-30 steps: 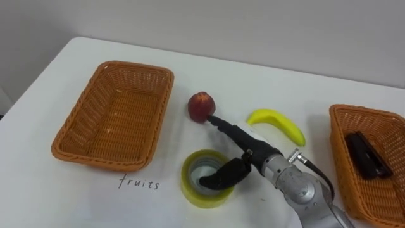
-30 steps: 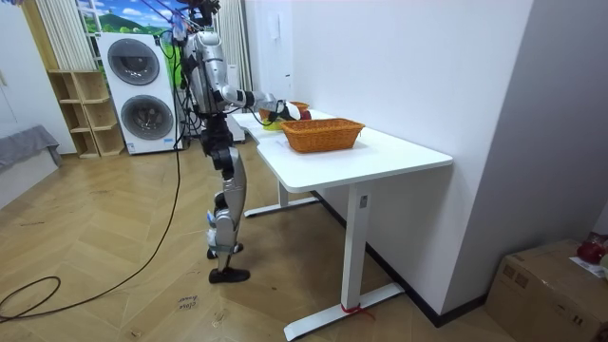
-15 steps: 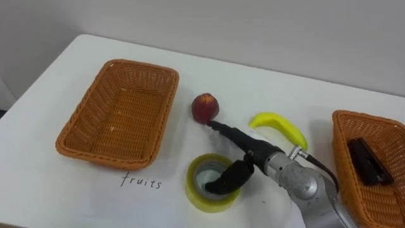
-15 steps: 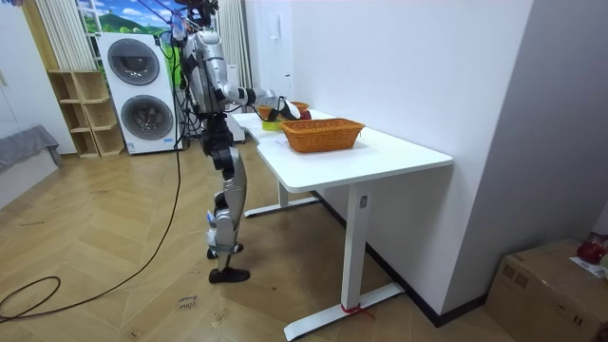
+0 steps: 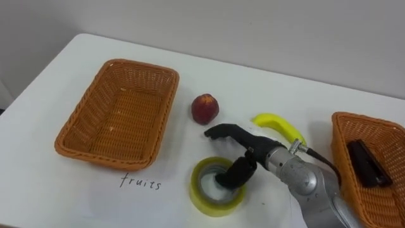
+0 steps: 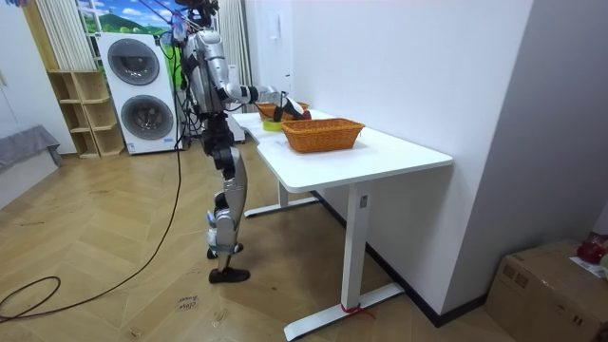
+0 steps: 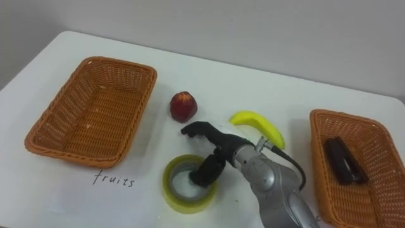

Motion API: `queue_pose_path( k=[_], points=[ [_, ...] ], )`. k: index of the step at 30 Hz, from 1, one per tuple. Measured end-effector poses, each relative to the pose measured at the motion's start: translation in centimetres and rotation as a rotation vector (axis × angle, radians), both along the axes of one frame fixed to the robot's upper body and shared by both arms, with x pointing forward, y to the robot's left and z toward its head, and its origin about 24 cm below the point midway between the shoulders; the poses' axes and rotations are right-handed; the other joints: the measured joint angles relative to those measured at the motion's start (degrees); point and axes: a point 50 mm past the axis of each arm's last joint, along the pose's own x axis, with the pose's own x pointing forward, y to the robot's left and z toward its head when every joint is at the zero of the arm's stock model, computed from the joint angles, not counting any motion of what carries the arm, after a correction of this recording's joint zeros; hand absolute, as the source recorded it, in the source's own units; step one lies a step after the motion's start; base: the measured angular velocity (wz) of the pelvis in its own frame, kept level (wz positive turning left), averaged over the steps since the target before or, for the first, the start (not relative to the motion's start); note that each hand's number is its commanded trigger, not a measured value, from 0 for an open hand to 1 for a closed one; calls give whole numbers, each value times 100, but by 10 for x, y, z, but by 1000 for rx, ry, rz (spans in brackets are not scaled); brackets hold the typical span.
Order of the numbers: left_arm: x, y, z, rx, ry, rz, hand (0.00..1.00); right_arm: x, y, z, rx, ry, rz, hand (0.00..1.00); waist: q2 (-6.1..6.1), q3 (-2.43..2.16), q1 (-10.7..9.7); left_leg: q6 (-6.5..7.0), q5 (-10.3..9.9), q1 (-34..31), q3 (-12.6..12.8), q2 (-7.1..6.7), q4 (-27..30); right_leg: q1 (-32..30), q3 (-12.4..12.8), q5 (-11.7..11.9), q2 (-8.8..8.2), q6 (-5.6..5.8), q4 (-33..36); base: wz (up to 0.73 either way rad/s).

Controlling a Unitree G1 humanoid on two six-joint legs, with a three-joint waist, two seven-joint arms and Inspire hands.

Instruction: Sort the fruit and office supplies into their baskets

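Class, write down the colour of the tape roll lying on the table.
The tape roll is yellow, and this shows best in the left eye view.

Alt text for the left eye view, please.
The right hand hangs over a yellow tape roll on the table, thumb reaching into its hole. A peach and a banana lie beyond, between the empty left basket and the right basket, which holds a dark object.
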Motion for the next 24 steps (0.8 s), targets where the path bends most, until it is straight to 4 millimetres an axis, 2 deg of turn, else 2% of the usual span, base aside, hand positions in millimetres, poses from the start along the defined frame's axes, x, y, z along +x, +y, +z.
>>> queue_pose_path(
  k=[6,11,24],
  points=[
    [3,1,1,2,-27,5,0,1,-2,1,-32,-19,-3,100,-16,-10,84,-2,1,1,2,-8,5,20,32,0,5,0,-59,-1],
    [4,2,1,19,-34,8,0,2,-3,1,-53,-32,-8,100,-17,-9,90,0,2,21,1,-13,-2,33,130,0,3,0,-62,0],
    [9,3,3,40,-61,5,0,0,-8,1,-57,-25,-13,100,8,-1,81,4,4,98,4,-19,-67,71,153,0,8,1,-61,0]
  ],
)
